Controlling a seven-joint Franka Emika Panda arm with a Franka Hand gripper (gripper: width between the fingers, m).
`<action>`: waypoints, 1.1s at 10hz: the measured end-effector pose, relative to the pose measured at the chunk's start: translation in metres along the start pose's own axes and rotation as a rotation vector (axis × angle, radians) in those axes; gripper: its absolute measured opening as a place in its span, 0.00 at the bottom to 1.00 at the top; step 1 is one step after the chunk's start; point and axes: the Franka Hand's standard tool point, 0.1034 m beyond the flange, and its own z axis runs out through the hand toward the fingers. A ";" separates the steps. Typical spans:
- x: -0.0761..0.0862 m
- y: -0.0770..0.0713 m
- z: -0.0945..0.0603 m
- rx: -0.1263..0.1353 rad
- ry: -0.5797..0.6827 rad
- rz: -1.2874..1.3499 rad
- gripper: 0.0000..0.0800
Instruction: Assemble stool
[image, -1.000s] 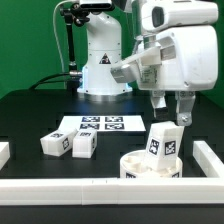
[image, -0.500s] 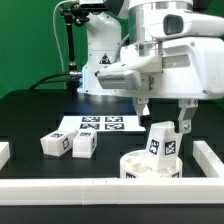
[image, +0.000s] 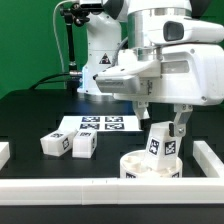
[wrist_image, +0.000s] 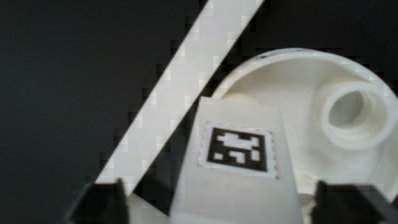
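Assembly, early stage. Shows chunky white oblong plastic leg (image: 163, 146) upright in low round white rimmed seat (image: 134, 166), exterior view's right; gripper (image: 164, 124) astride, jaws apart. Leaves two loose legs (image: 55, 144) (image: 84, 146) unfitted near marker board (image: 101, 124).

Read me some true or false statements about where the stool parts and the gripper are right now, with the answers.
1. A white plastic oblong leg stands upright on the round white rimmed seat. True.
2. Three loose legs lie on the table. False: only two loose legs lie on the black table.
3. The gripper straddles the upright leg, one finger on each side. True.
4. The marker board rests on the seat. False: it lies flat on the table, behind the loose legs.
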 end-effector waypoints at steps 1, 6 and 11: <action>0.000 0.000 0.000 0.000 0.000 0.001 0.48; 0.000 -0.001 0.000 0.002 0.001 0.172 0.42; 0.004 -0.001 0.001 0.009 0.004 0.606 0.43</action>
